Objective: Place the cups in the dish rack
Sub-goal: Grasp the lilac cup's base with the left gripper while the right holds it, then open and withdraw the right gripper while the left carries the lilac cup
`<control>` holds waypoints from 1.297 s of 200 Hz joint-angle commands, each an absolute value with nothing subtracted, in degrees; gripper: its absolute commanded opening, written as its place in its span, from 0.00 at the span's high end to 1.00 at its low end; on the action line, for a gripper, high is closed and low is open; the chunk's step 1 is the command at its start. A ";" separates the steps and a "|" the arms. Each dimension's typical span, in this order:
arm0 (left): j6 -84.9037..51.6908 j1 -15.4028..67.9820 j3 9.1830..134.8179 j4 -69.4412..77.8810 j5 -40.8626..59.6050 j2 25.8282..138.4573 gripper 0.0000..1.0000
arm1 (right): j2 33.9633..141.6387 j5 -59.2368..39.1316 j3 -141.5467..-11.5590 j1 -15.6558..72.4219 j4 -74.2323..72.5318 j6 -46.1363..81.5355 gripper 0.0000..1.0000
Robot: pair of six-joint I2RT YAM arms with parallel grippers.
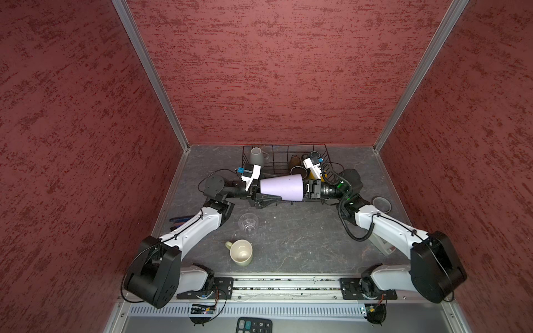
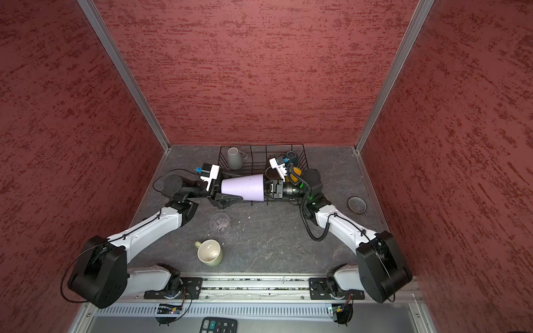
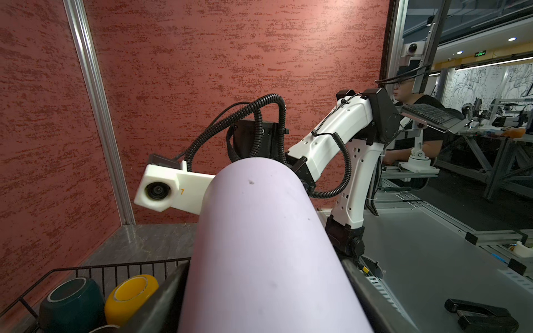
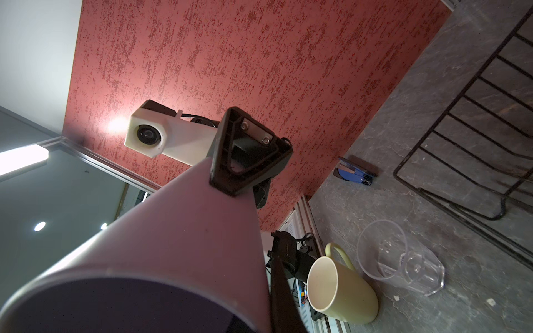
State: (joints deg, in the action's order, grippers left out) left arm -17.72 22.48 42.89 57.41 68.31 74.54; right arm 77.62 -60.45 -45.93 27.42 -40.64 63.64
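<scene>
Above the near edge of the dish rack (image 1: 279,158), the lilac tumbler (image 1: 281,188) lies level in an apparent hand-over — right fingers (image 4: 284,305) closed on its rim, left fingers (image 3: 161,302) astride its base, grip not determinable — next: confirm the left hold before right release.

I hold the lilac tumbler (image 2: 243,187) level over the desk (image 2: 274,239) at the near edge of the rack (image 2: 266,157): my right jaws pinch its wide rim, my left jaws seem to clasp its narrow end.
</scene>
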 commanded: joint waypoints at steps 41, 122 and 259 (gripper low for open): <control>-13.11 22.94 46.61 45.96 64.70 71.69 0.84 | 78.81 -59.99 -47.95 28.73 -38.28 61.94 0.81; -10.78 19.24 49.27 36.92 56.88 68.87 1.00 | 71.23 -44.88 -53.13 22.58 -11.59 48.74 0.27; 3.25 22.97 89.09 -21.17 13.51 93.62 1.00 | 60.38 -11.23 -57.83 19.91 16.91 30.32 0.01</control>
